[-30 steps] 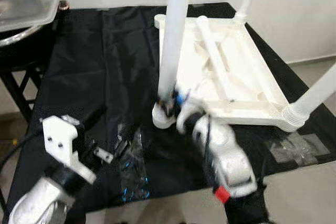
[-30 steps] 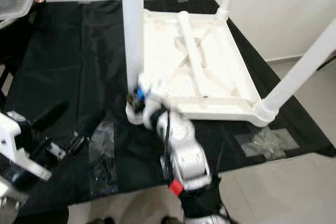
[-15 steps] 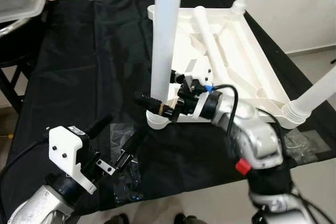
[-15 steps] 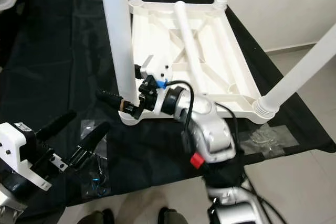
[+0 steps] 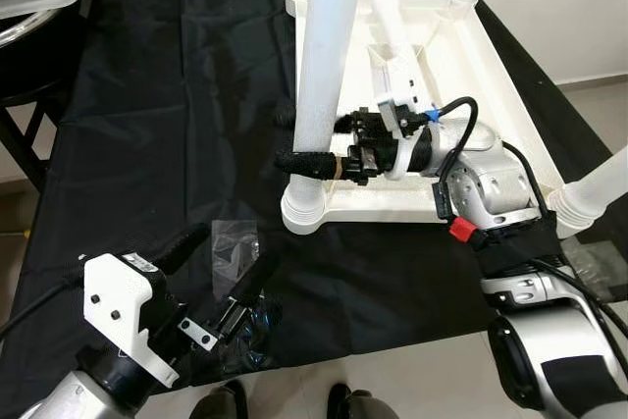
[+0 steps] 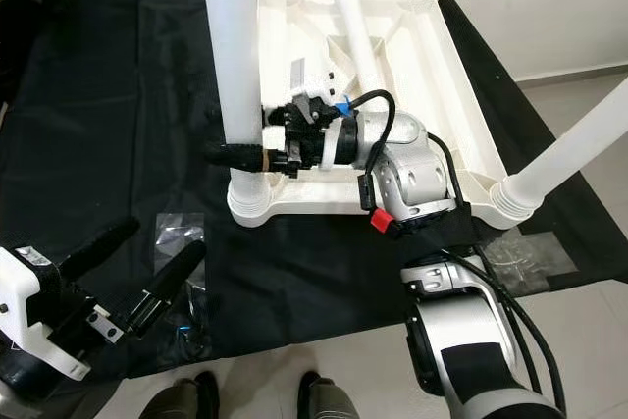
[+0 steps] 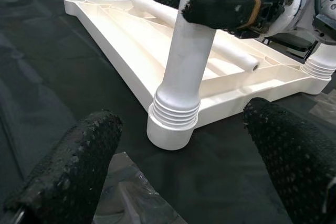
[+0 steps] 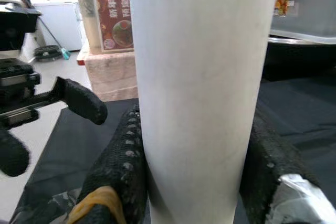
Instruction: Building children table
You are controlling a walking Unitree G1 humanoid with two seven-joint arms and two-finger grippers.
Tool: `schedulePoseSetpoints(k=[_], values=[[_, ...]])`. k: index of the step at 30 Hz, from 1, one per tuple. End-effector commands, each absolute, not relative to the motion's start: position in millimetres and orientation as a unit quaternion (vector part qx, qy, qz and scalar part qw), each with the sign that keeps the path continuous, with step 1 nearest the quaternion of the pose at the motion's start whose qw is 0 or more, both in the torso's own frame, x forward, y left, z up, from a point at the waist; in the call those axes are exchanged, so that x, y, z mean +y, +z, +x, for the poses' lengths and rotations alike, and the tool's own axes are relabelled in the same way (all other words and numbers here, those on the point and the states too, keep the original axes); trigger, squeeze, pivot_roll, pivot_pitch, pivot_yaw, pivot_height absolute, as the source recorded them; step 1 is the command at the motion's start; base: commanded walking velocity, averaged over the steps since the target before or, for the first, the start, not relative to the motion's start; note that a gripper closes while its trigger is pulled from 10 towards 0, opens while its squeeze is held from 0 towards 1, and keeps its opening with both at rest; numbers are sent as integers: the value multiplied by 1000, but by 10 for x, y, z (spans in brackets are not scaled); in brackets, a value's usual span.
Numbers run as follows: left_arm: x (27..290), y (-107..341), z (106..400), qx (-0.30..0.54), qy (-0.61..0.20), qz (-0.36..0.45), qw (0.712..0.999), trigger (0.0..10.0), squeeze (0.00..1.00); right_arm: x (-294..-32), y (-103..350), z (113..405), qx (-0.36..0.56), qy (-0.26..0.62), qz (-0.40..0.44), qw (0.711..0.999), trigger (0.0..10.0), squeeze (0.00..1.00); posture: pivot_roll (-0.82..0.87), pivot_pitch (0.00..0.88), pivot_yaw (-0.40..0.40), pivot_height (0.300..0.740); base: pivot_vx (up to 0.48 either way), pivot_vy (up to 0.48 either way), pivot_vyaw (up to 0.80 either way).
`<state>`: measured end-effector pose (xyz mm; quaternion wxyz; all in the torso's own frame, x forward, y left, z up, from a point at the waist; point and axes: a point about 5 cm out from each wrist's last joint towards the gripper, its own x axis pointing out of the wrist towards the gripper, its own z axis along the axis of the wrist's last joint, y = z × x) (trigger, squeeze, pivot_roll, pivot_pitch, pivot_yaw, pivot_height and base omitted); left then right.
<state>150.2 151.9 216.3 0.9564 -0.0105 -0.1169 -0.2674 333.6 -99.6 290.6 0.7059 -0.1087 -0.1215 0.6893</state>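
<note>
My right arm reaches across the upturned white table top, forearm level and pointing toward nine o'clock, and my right gripper is clenched around the upright white leg low down, one black finger on each side of the tube. From the right wrist view the leg sits squarely between my pads, touching both. The leg stands in the threaded corner socket at the table top's seven o'clock corner, on the black cloth. A loose leg lies inside the table frame, and two more legs stand at twelve and four o'clock.

My left gripper hangs low at seven o'clock, fingers spread apart with nothing between them, just above a clear plastic bag of hardware. In its wrist view the socket sits ahead between its fingertips.

Half a second ago my right forearm came in from lower down and the fingers gripped nearer the socket; now the grip is a little higher up the leg. The whole view has shifted too.
</note>
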Motion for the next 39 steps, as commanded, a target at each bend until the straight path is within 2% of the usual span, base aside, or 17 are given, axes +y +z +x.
schedulePoseSetpoints(k=[1, 8, 9, 10, 11, 12, 13, 21, 22, 23, 24, 27, 28, 31, 34, 38, 39], values=[[1516, 2156, 1487, -108, -272, -5, 956, 10000, 0, -992, 2853, 3275, -115, 712, -108, 684, 0, 0, 150, 308, -55, 740, 0, 0, 0], [1500, 2155, 1517, -112, -276, -3, 955, 10000, 0, -861, 2462, 2943, -78, 716, -84, 689, 0, 0, 130, 299, -63, 740, 0, 0, 0], [1498, 2153, 1524, -113, -275, -2, 955, 10000, 0, -728, 2301, 2883, -58, 669, -63, 738, 0, 0, 119, 289, -71, 740, 0, 0, 0], [1494, 2147, 1544, -115, -275, -2, 955, 10000, 0, -616, 2011, 2828, -7, 519, -27, 854, 0, 0, 111, 276, -75, 740, 0, 0, 0], [1489, 2149, 1585, -120, -274, -3, 954, 10000, 0, -553, 1839, 2781, 24, 391, -28, 920, 0, 0, 112, 271, -59, 740, 0, 0, 0], [1489, 2149, 1585, -120, -274, -3, 954, 10000, 0, -553, 1839, 2781, 24, 391, -28, 920, 0, 0, 112, 271, -59, 740, 0, 0, 0], [1475, 2150, 1618, -125, -276, -4, 953, 10000, 0, -520, 1770, 2787, 37, 301, -33, 952, 0, 0, 99, 254, -52, 740, 0, 0, 0], [1468, 2187, 1710, -141, -281, 1, 949, 10000, 0, -438, 1918, 3010, 10, 264, -45, 964, 0, 0, 105, 225, -62, 740, 0, 0, 0], [1481, 2196, 1720, -144, -275, -1, 951, 10000, 0, -434, 1941, 3010, 7, 272, -48, 961, 6196, 0, 107, 220, -63, 740, 0, 0, 0], [1481, 2196, 1720, -144, -275, -1, 951, 10000, 0, -434, 1941, 3010, 7, 272, -48, 961, 6196, 0, 107, 220, -63, 740, 0, 0, 0], [1480, 2200, 1725, -145, -273, -2, 951, 10000, 0, -420, 1970, 2999, 2, 291, -44, 956, 10000, 0, 109, 223, -62, 740, 0, 0, 0], [1475, 2201, 1727, -146, -273, -3, 951, 10000, 0, -407, 1994, 2970, 0, 299, -41, 953, 10000, 0, 109, 223, -62, 740, 0, 0, 0], [1465, 2199, 1720, -144, -275, -3, 951, 10000, 0, -369, 2081, 2941, -19, 343, -20, 939, 10000, 1000, 110, 230, -60, 740, 0, 0, 0], [1456, 2189, 1715, -142, -277, -3, 950, 10000, 0, -362, 2197, 2922, -48, 377, -12, 925, 10000, 1000, 109, 232, -59, 740, 0, 0, 0], [1445, 2183, 1693, -138, -278, -4, 951, 10000, 0, -504, 2469, 2981, -108, 466, -10, 878, 10000, 1000, 116, 251, -58, 740, 0, 0, 0], [1444, 2186, 1676, -137, -277, -4, 951, 10000, 0, -598, 2571, 3048, -120, 500, -22, 857, 10000, 1000, 127, 267, -62, 740, 0, 0, 0], [1443, 2186, 1660, -135, -275, -4, 952, 10000, 0, -656, 2634, 3079, -124, 539, -39, 832, 10000, 220, 132, 273, -64, 740, 0, 0, 0]])
